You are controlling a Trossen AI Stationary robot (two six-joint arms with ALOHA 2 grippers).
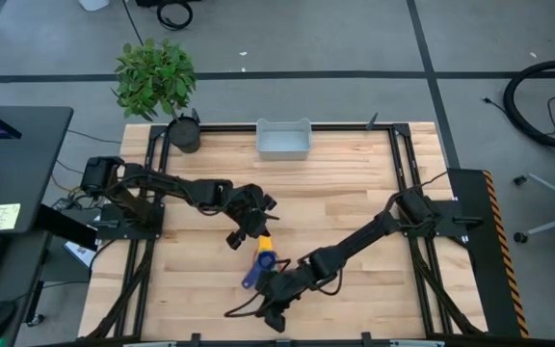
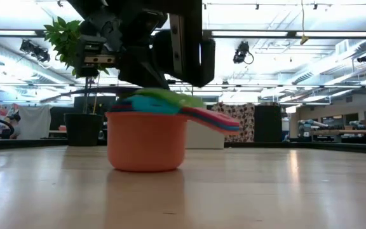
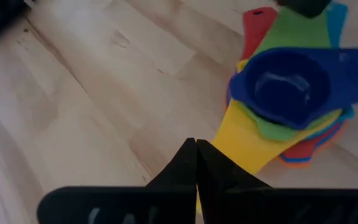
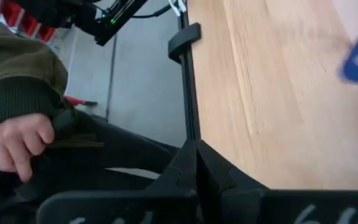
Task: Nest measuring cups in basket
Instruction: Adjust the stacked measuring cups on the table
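The measuring cups (image 1: pixel 263 255) sit nested in one stack on the bare table, near its middle, resting on the bottom of the orange cup (image 2: pixel 146 141). A dark blue cup (image 3: pixel 284 87) is on top, and the red, green, yellow and blue handles fan out. My left gripper (image 3: pixel 196 144) is shut and hovers low beside the stack, its tips over the end of the yellow handle (image 3: pixel 244 140). My right gripper (image 4: pixel 196 146) is shut just near-side of the stack (image 1: pixel 276 306), pointing at the table's near edge. The basket (image 1: pixel 284 141) stands at the far edge. My left gripper comes at the stack slanting down from the table's left. Its shut fingertips (image 3: pixel 190 155) lie beside the free end of the yellow handle (image 3: pixel 229 146). I cannot tell whether they touch it.
A dark round pot (image 1: pixel 184 132) with a green plant stands at the far left corner, left of the basket. Bare wood lies between the stack and the basket. A person's hand (image 4: pixel 20 143) and green sleeve show beyond the near edge.
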